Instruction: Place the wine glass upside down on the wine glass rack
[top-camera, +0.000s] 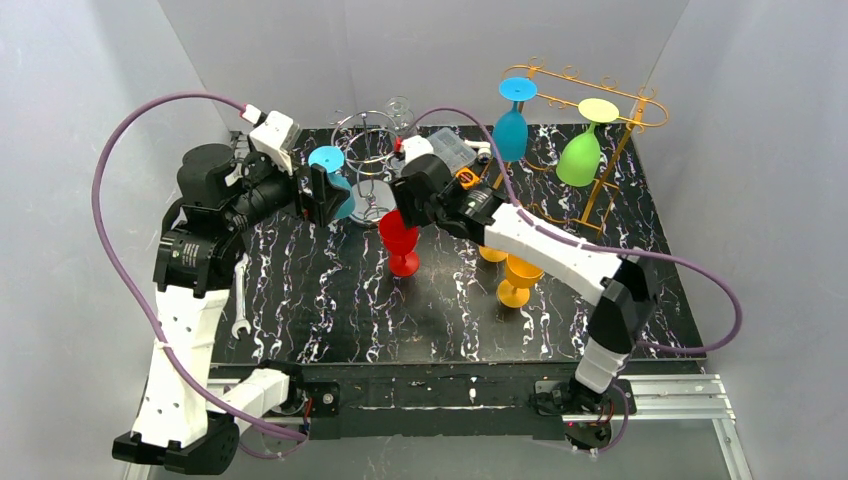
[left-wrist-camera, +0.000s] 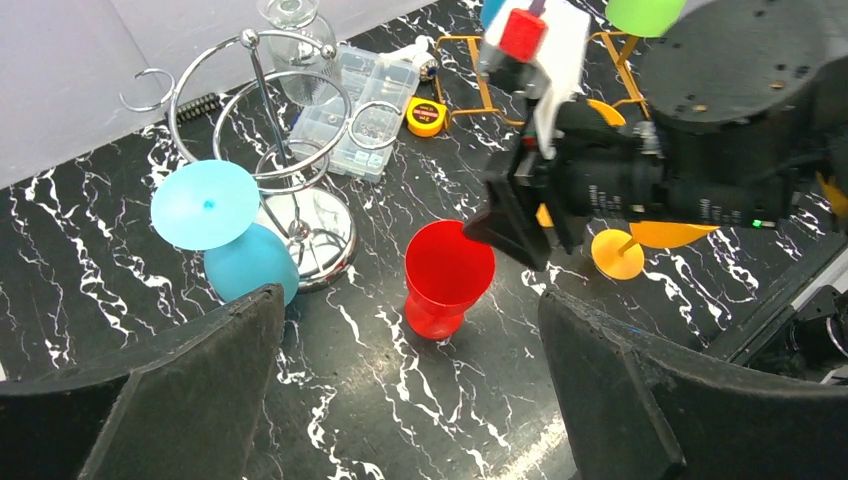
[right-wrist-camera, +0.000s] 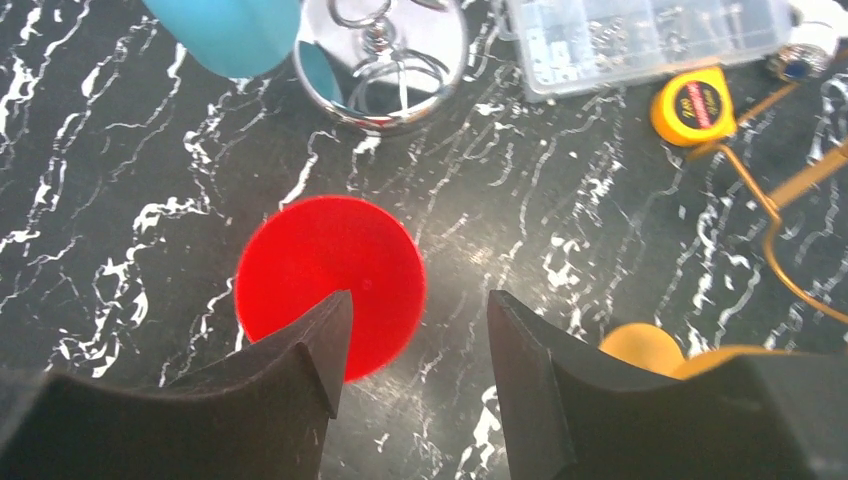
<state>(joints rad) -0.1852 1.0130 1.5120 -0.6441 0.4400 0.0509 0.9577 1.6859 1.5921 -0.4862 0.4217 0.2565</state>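
Nearest, the red wine glass (top-camera: 400, 240) stands upright on the tabletop (top-camera: 330, 310), the right gripper (right-wrist-camera: 418, 300) partly open just above its rim. Farther back, the left gripper (top-camera: 322, 192) gapes wide beside the silver rack (left-wrist-camera: 318, 228), with the gold rack (top-camera: 611, 172) far right.

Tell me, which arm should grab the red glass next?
Right. The right claw hangs open just above the red glass. The left claw is open too, but sits off to the side, near the light blue glass by the silver rack.
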